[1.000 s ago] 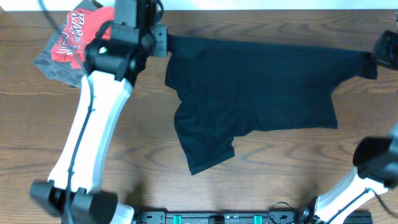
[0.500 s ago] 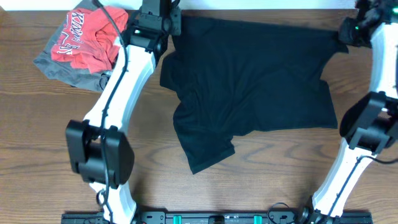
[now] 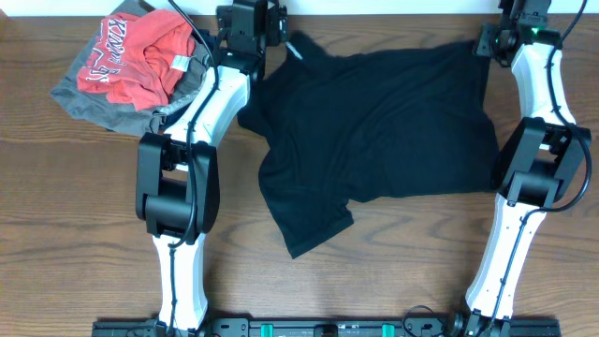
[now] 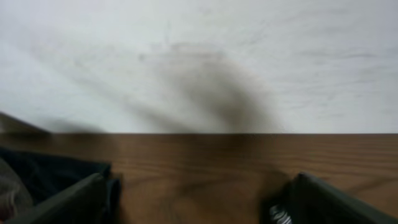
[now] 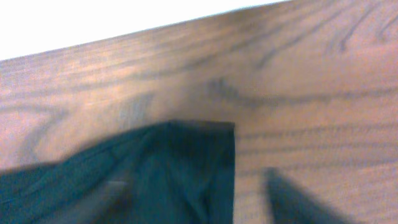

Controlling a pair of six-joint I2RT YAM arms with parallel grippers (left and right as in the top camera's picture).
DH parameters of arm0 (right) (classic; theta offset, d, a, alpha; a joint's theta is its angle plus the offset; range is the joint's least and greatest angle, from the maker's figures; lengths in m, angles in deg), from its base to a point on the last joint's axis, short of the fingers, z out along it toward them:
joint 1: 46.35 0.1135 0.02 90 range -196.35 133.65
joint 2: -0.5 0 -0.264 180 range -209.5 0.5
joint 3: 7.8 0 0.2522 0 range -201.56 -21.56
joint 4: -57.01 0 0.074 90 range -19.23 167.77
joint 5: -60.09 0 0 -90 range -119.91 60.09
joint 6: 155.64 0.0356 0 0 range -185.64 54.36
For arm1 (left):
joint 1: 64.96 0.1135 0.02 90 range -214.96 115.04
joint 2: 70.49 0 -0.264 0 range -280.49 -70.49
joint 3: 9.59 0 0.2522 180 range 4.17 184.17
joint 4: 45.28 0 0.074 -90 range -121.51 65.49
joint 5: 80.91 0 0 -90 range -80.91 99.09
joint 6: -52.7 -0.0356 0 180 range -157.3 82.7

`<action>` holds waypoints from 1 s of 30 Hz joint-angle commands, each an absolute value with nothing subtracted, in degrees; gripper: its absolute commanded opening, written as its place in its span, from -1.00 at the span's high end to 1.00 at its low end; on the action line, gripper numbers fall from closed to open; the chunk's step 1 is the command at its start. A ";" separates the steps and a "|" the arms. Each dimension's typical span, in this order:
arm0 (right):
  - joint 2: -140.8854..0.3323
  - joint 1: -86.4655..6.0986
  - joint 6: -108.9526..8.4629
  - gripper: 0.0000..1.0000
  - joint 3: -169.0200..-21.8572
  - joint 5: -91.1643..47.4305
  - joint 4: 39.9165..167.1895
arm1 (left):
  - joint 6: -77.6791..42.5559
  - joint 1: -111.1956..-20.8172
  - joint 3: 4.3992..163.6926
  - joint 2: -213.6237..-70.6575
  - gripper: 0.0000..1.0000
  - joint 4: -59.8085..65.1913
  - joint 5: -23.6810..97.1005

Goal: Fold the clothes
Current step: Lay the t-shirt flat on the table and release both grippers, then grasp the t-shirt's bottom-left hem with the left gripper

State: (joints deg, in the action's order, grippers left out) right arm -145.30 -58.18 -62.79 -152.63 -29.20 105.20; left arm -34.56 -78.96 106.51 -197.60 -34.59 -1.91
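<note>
The clothes (image 3: 384, 122), a large black garment, lie spread across the middle of the wooden table, with one flap reaching toward the front (image 3: 309, 229). My left gripper (image 3: 271, 23) is at the garment's back left corner. In the left wrist view it (image 4: 199, 202) is open over bare wood, with black fabric (image 4: 37, 177) just outside its left finger. My right gripper (image 3: 489, 39) is at the back right corner. In the right wrist view its jaws (image 5: 202, 196) stand open, and a corner of the cloth (image 5: 186, 162) lies loose between the fingers.
A red shirt with white lettering (image 3: 140, 61) lies on a grey garment (image 3: 94, 101) at the back left. The table's back edge meets a white surface (image 4: 199, 62) just beyond both grippers. Both arms stretch along the table's sides.
Both arms carried the garment's top edge toward the back of the table. Both grippers then opened and let go of the cloth, which now lies flat and narrower.
</note>
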 commanded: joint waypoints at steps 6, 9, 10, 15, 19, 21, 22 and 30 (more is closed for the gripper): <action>-139.31 -57.59 -61.22 -0.98 -153.17 -29.68 111.15 | -36.39 -78.50 107.26 -192.38 -0.96 -28.09 -3.42; -133.74 -57.57 -61.20 -0.99 -153.17 -28.28 120.72 | -36.37 -78.61 107.26 -188.05 -0.96 -18.11 -3.29; -132.36 -57.57 -61.22 -0.99 -153.17 -27.63 123.17 | -36.41 -78.65 107.26 -187.24 -0.96 -15.57 -2.94; -126.55 -57.51 -61.44 -0.99 -153.17 -24.96 136.98 | -37.62 -78.65 107.26 -185.60 -0.96 -1.93 2.29; -125.80 -57.53 -61.44 -0.96 -153.11 -24.92 146.14 | -37.66 -78.59 106.76 -186.43 -0.96 5.50 4.16; -125.98 -57.51 -61.44 -0.89 -152.71 -24.92 149.14 | -37.64 -78.41 106.14 -186.67 -0.96 7.79 4.19; -126.07 -57.51 -61.41 -0.82 -152.45 -24.89 150.18 | -37.42 -78.32 105.79 -186.72 -0.96 8.76 4.21; -126.07 -57.24 -61.41 -0.51 -149.09 -21.42 155.58 | -37.20 -77.73 102.97 -187.75 -0.84 14.35 13.28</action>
